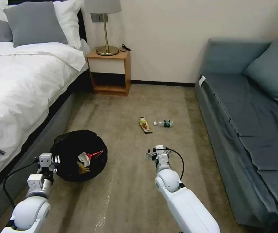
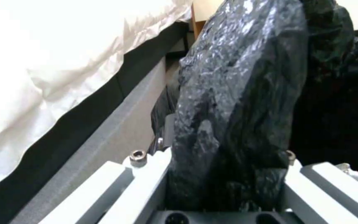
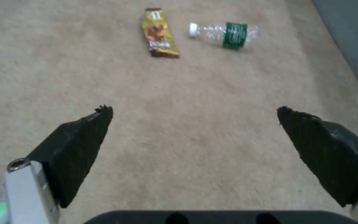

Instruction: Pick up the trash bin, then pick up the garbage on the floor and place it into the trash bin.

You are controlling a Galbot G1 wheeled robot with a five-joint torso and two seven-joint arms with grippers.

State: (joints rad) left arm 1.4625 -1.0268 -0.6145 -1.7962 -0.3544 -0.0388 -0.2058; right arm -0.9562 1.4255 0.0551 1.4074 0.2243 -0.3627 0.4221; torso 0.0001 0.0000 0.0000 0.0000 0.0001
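The trash bin (image 1: 68, 149), lined with a crinkly black bag (image 2: 237, 93), hangs at the lower left beside the bed. My left gripper (image 1: 50, 160) is shut on its near rim. Inside lie a red-and-white crushed carton (image 1: 90, 156) and a brown paper piece (image 1: 81, 168). On the carpet ahead rest a yellow-brown snack wrapper (image 1: 145, 125) (image 3: 159, 33) and a clear bottle with a green label (image 1: 165, 123) (image 3: 224, 33). My right gripper (image 1: 158, 152) (image 3: 193, 112) is open and empty above bare carpet, a short way short of the wrapper and bottle.
A white bed (image 1: 19, 84) runs along the left and a grey-blue sofa (image 1: 242, 116) along the right, leaving a carpeted aisle (image 1: 129, 181) between them. A wooden nightstand (image 1: 110, 72) with a lamp stands against the far wall.
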